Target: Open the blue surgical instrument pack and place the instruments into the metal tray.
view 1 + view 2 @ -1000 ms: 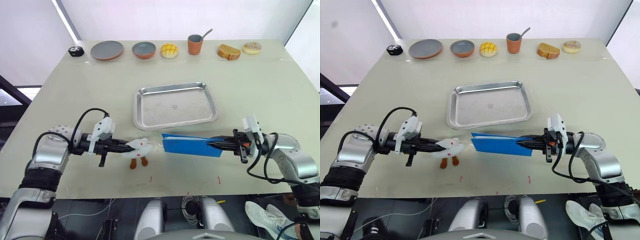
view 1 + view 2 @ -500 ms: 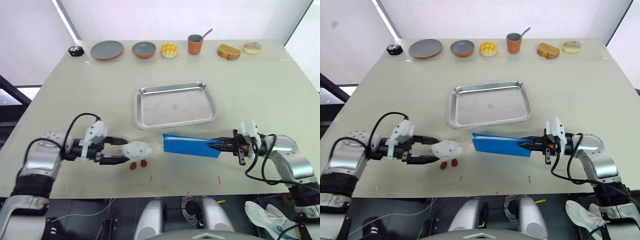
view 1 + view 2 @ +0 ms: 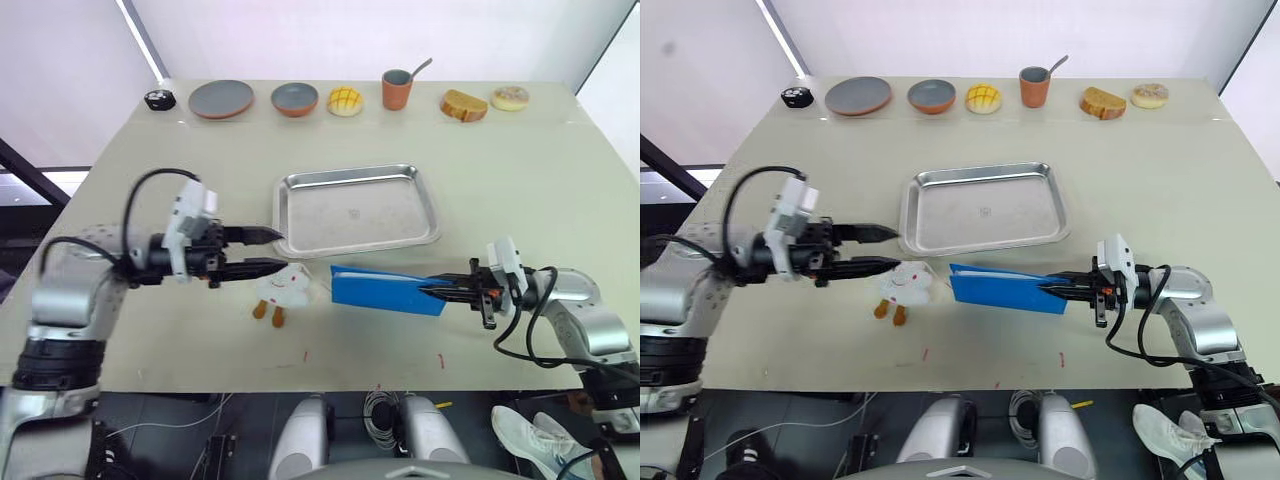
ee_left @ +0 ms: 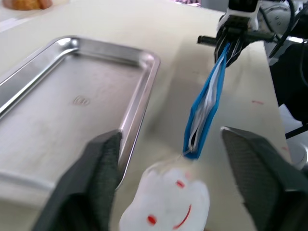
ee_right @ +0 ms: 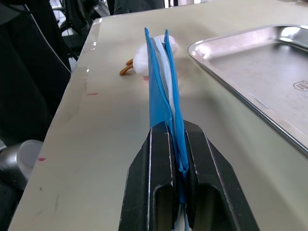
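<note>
The right claw [image 3: 440, 290] is clamped on one end of the blue pack [image 3: 385, 290], holding it out over the front of the bench [image 3: 150, 160], just in front of the metal tray [image 3: 355, 208]. In the right wrist view the pack [image 5: 161, 82] stands on edge between the two black fingers [image 5: 144, 192], with a white zip running between its blue faces. The far end of the pack lies close beside a white plush toy [image 3: 283, 290] with orange feet, which sits on the bench.

The left claw [image 3: 268, 250] has its fingers apart and grips nothing. It hovers above the bench between the near left corner of the tray and the toy, pointing toward the pack's free end.

The task looks to be at an early stage. The pack appears zipped shut, no instruments are visible anywhere, and the tray holds nothing. What seems left is nearly everything: the left claw needs to catch the free edge of the pack, the two claws need to pull it open, and each instrument then has to go into the tray. The toy sits close to the free edge and could get in the way.

Plates, a cup and some bread lie along the far edge, well apart from the work.
</note>
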{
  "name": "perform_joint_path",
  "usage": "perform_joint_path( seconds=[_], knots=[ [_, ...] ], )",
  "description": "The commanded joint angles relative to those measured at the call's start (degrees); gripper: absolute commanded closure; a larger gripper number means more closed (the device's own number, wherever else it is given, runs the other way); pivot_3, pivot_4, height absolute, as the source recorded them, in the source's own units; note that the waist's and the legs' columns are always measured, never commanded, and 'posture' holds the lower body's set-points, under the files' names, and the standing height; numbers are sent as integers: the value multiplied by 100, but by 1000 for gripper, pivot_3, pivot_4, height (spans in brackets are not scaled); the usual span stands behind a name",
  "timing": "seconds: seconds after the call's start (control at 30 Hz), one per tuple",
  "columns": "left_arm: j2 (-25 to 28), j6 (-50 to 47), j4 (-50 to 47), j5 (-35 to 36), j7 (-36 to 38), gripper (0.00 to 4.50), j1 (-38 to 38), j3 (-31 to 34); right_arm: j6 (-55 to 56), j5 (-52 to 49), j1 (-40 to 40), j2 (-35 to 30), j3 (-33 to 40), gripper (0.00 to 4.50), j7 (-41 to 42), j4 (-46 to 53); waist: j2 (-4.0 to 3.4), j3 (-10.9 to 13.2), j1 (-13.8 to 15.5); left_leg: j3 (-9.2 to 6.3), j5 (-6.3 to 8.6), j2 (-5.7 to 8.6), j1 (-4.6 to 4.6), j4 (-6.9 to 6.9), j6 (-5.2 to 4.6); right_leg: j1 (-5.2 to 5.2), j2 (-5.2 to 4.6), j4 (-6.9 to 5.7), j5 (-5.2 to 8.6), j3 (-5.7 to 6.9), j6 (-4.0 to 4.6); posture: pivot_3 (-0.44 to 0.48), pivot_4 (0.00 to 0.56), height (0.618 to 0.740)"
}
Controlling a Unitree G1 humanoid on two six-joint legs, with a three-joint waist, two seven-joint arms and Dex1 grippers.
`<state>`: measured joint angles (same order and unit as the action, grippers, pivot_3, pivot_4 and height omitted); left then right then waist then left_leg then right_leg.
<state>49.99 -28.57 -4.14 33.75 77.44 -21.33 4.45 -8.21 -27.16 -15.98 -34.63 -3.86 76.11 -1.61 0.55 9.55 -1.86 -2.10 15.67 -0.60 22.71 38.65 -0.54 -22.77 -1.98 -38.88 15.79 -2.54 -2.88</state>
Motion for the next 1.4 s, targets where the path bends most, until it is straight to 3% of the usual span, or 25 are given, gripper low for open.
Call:
perform_joint_path(
  seconds=[0.03, 0.7, 0.8, 0.93, 1.4],
  knots=[
    [-369, 471, 15, -442, -77, 1864, -309, -512, 63, 129, 32, -76, -71, 4500, 83, 48, 1, 0, 8, -2, 0, 2, 0, 0, 0, 0, 1, 0, 0, 1, 0, 0, 150, 740],
    [-1306, 1967, 1108, -1551, -35, 1864, -702, -1282, 79, 170, -93, 6, -130, 4500, 68, 54, 1, 0, -3, -2, 0, 6, 1, 2, 0, 0, 3, 0, 0, 0, 0, 0, 150, 740],
    [-1489, 2041, 1119, -1599, -113, 2655, -726, -1338, 82, 181, -121, 23, -141, 4500, 63, 46, 1, 0, -2, -2, 0, 5, 1, 2, 0, 0, 3, 0, 0, 0, 0, 0, 150, 740],
    [-1597, 1995, 1022, -1548, -135, 4441, -694, -1360, 95, 202, -148, 37, -142, 4500, 59, 30, 1, 0, -13, -3, 0, 5, 1, 2, 0, 0, 4, -1, 0, 0, 1, 0, 150, 740],
    [-1332, 1539, 197, -1318, -274, 4441, -241, -1173, -14, 217, -181, 36, -140, 4500, -45, 240, 1, 0, -12, -4, 0, 0, 2, 2, 0, -1, 3, -1, 0, 0, 0, 0, 150, 740]
  ],
)
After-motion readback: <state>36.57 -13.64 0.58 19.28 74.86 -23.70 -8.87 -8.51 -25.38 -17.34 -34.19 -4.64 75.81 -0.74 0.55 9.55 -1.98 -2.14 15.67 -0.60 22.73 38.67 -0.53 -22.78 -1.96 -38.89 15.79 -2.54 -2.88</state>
